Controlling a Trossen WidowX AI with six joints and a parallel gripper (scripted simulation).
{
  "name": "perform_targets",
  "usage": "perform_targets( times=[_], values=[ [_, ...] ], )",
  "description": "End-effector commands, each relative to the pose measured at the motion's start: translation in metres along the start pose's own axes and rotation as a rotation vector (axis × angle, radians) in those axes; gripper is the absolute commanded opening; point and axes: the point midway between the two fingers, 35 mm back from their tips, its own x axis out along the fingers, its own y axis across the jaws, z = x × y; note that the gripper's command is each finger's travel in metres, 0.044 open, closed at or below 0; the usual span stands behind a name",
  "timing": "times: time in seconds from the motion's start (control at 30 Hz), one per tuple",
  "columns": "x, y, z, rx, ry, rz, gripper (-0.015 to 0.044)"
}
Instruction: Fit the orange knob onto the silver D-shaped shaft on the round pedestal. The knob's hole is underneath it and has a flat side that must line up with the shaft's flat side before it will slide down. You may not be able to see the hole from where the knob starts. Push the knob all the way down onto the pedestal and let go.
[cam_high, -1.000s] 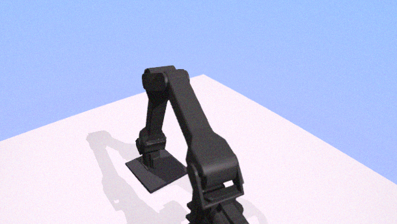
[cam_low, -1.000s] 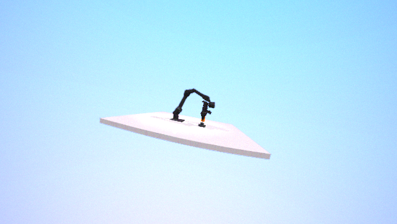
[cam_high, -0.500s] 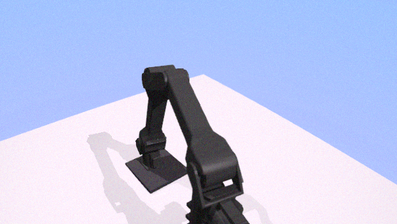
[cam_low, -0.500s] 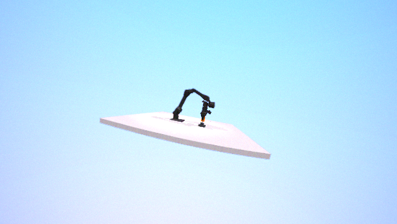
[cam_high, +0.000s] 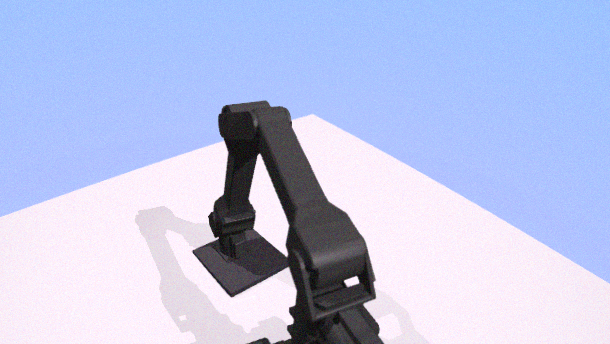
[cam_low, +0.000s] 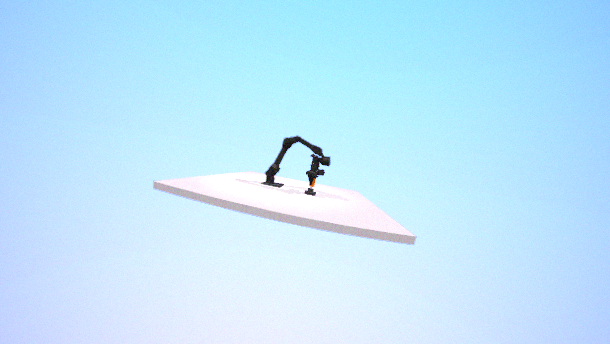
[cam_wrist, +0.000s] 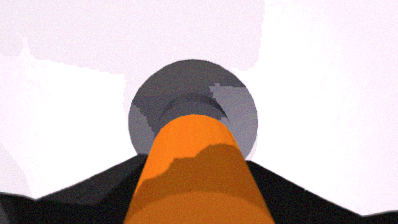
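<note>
The knob (cam_low: 313, 183) (cam_wrist: 196, 160) is a smooth, bright orange round piece, its lower part in the wrist view darkened by shadow. It is held in the gripper and stands roughly upright over the pedestal. The pedestal (cam_low: 310, 193) (cam_wrist: 240, 107) is a dark grey disc on the white table, with a smaller, darker raised round at its middle, partly hidden behind the knob. The shaft cannot be seen, nor can the knob's hole underneath.
</note>
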Motion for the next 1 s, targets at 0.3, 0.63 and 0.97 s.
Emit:
perform_targets(
  times=[0.3,0.63,0.97],
  values=[
    [0.0028,-0.0001,-0.0004,0.020,-0.004,-0.001,0.0000],
    [0.0040,-0.0001,-0.0004,-0.037,-0.004,-0.001,0.0000],
    [0.0040,-0.0001,-0.0004,-0.037,-0.004,-0.001,0.0000]
  ],
)
